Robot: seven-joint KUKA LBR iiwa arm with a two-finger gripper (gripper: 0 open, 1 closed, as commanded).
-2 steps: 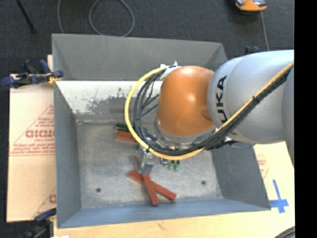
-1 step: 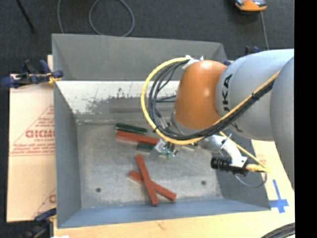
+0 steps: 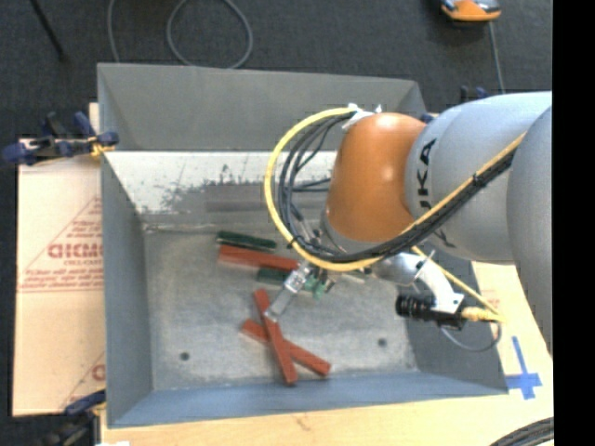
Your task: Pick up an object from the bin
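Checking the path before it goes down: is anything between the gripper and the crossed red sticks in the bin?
Nothing visible does. The gripper is right at the upper end of one crossed red stick. The green stick and the red stick beside it lie farther back, off that path.

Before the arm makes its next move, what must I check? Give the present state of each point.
1. The gripper over a thing: ok, at the upper end of the crossed red sticks.
2. Target lies free: not ok, the two sticks cross.
3. Something already held: cannot tell.
4. The single red stick and the green stick out of the way: ok, nearer the back.
5. Room to the bin wall: ok.
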